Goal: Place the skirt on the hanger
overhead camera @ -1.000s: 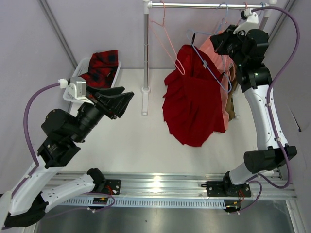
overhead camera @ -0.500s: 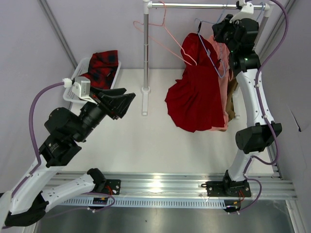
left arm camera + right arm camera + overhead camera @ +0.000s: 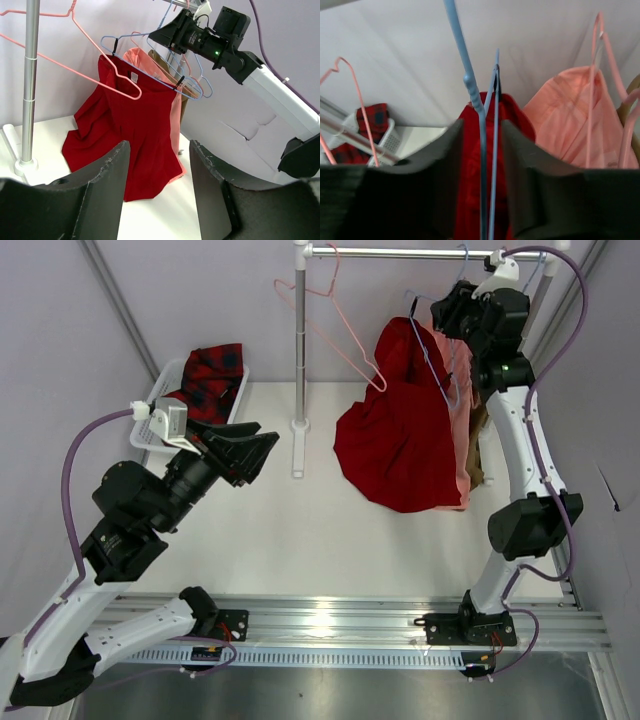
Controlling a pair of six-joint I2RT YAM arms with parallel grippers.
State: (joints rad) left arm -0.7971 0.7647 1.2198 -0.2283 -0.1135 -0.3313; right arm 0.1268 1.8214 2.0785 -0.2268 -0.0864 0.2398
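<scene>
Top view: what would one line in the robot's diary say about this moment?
right gripper: opening around blue hanger | red skirt: hanging from that hanger | left gripper: open, empty | hook on rail: unclear

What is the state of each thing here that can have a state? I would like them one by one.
skirt: clipped on the hanger, hanging down.
hanger: loaded, being let go.
right hand: opening around the hanger.
left hand: open, empty.
pink skirt: hanging beside the red one.
pink hanger: empty, on the rail.
plaid garment: lying in the basket.
</scene>
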